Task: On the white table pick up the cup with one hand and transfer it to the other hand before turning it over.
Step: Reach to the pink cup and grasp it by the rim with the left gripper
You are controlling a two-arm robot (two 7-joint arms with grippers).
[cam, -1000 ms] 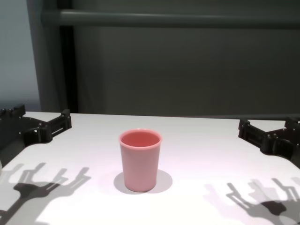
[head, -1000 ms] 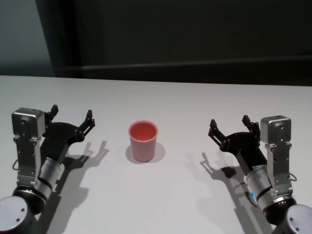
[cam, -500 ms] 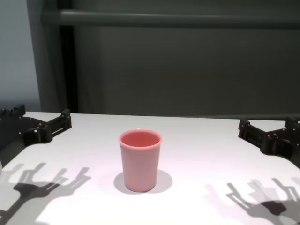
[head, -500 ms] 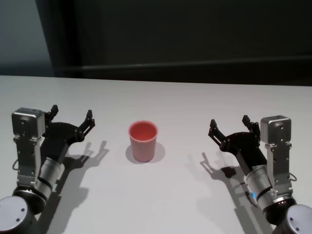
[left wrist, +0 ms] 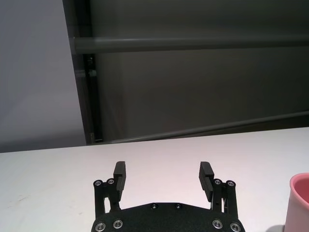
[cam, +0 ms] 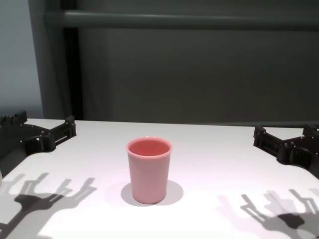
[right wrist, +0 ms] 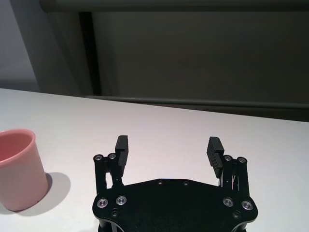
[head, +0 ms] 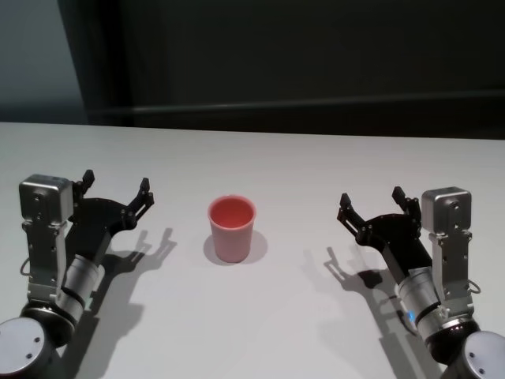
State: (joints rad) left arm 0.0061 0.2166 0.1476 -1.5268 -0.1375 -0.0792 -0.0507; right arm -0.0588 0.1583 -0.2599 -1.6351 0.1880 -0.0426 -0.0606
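The cup [head: 232, 228] stands upright, mouth up, at the middle of the white table [head: 284, 324], roughly midway between the two arms and so within reach of either; nothing touches it. The left gripper [head: 115, 189] and right gripper [head: 371, 202] hover well apart from it on either side, fingers spread wide and holding nothing, a ready stance for a first pickup not yet begun. Against the earlier frames nothing differs; cup, arms and shadows sit unchanged.
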